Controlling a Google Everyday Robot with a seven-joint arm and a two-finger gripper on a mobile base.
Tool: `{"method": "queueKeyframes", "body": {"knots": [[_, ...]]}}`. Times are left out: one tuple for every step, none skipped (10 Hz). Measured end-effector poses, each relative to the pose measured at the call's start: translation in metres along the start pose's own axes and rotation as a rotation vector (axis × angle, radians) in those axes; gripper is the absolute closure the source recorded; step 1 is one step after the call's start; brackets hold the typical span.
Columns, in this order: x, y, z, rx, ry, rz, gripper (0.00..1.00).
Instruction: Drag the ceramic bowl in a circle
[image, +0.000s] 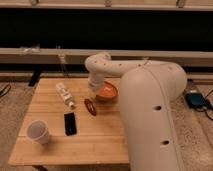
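1. Blocked in large part by the bulky white robot arm filling the right half of the frame: the tabletop's right side.
2. Just above frame centre: gripper raised, holding up the ceramic bowl by its left rim, pressed together.
3. Orange-red and glossy, held in the air above the tabletop's far part, right portion in view just left of the arm.
4. Left of it and apart: clear plastic bottle lying on its side. Just beside its lower left: small dark-red oval item, kind unclear.
5. Lower left: white paper cup, upright. Near it, a flat black rectangle, possibly a phone.
6. Wooden slatted tabletop, front edge and front-left corner visible within the frame.
7. Speckled floor on both sides; dark wall behind with a pale ledge running across; blue object on the floor at far right.
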Motion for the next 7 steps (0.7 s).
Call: {"method": "queueKeyframes", "body": {"knots": [[0.002,0.013,-0.006,-0.020,0.006,-0.016,1.00],[0.003,0.035,-0.018,-0.063,0.020,-0.038,1.00],[0.007,0.045,-0.022,-0.087,0.034,-0.046,1.00],[0.019,0.052,-0.028,-0.113,0.060,-0.045,1.00],[0.030,0.054,-0.032,-0.127,0.082,-0.038,1.00],[0.044,0.054,-0.035,-0.136,0.105,-0.028,1.00],[0.060,0.051,-0.038,-0.140,0.130,-0.001,1.00]]}}
